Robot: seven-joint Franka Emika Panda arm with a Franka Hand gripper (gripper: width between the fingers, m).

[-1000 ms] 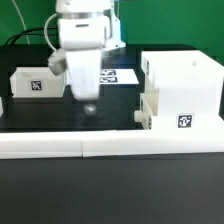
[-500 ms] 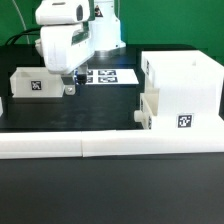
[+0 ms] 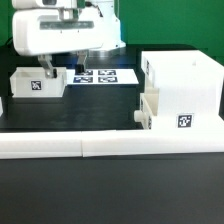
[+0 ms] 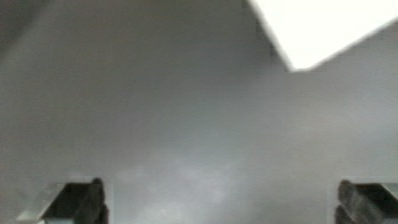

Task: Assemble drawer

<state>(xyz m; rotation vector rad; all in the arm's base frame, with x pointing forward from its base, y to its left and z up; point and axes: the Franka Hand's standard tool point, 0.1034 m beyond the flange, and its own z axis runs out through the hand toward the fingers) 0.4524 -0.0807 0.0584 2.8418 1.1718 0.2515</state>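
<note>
1. Exterior view: the jaws are hanging just above the near corner of the loose tray point(image 3: 33, 85). They are not touching it as far as can be told.
2. Wrist view: the jaws are standing wide apart and are gripping nothing. Only grey, blurred worktop point(image 4: 196, 120) is showing between them, and a white corner point(image 4: 329, 30) is lying ahead. Which part this corner belongs to cannot be told.
3. Drawer, case point(image 3: 185, 85): it is standing upright, well apart from the jaws, on the far side of the worktop from the loose tray.
4. Drawer, second tray point(image 3: 150, 108): it is sitting against the case on the side facing the jaws. Whether it is fully seated cannot be told.
5. Marker board point(image 3: 100, 76): it is lying flat near the jaws, between the loose tray and the case.
6. Border rails point(image 3: 100, 148): they are running along the worktop edge, apart from the jaws.
7. Step in hand, as judged: the arm is lining up to pick the loose tray.
8. Handling advice:
   - Centre one tray wall between the jaws before descending.
   - Keep them square to that wall.
   - Go deep enough for a full-pad grip, so the light tray is not tipping or skating when the jaws are closing.
</note>
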